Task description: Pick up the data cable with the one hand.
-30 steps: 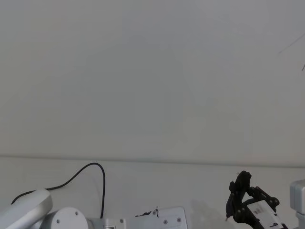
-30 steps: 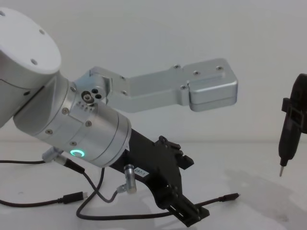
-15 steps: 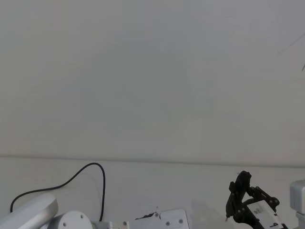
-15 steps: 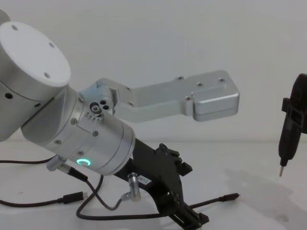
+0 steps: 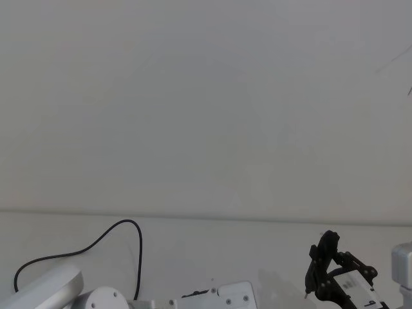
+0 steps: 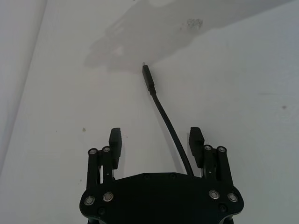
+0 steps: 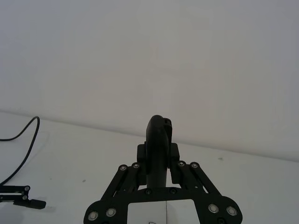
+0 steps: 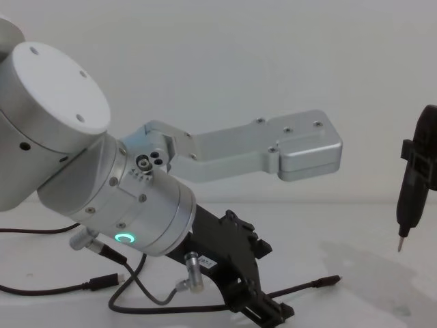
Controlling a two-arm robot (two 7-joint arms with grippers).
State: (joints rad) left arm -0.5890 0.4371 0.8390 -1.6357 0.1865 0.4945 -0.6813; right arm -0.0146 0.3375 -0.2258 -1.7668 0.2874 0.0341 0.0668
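Closest to you, the left arm's silver cylinder (image 8: 136,212) looms large at the left of the chest view, its green ring light (image 8: 125,238) lit. From it the left gripper (image 6: 155,142) slopes forward and down toward the white table (image 6: 56,116). Its tips are low over the surface, and you cannot tell whether they touch it. Its fingers (image 6: 115,142) stand wide apart and grip nothing.

The data cable (image 6: 164,114) lies on the table and runs out between those fingers, closer to one than the other. Just past the fingertips it ends in its slim plug (image 6: 148,79), which lies flat with the short metal tip pointing away from the gripper. In the chest view, this plug sits to the right of the gripper's tips and the cord trails back leftward beneath the arm.

A second small plug (image 8: 104,281) rests on the table under the cylinder. You cannot tell whether it belongs to the same cable. A short wire beside it joins a silver barrel connector (image 8: 193,263).

Off to the right, well apart from the cable's plug, the right gripper (image 7: 159,161) hangs above the table. It is clamped on a dark pen-like tool (image 7: 158,128) whose pointed tip aims down, clear of the surface.

Farther back on the left, a loop of black cord (image 5: 122,223) curves across the table. Beyond the table's far edge stands a plain pale wall (image 5: 206,96).
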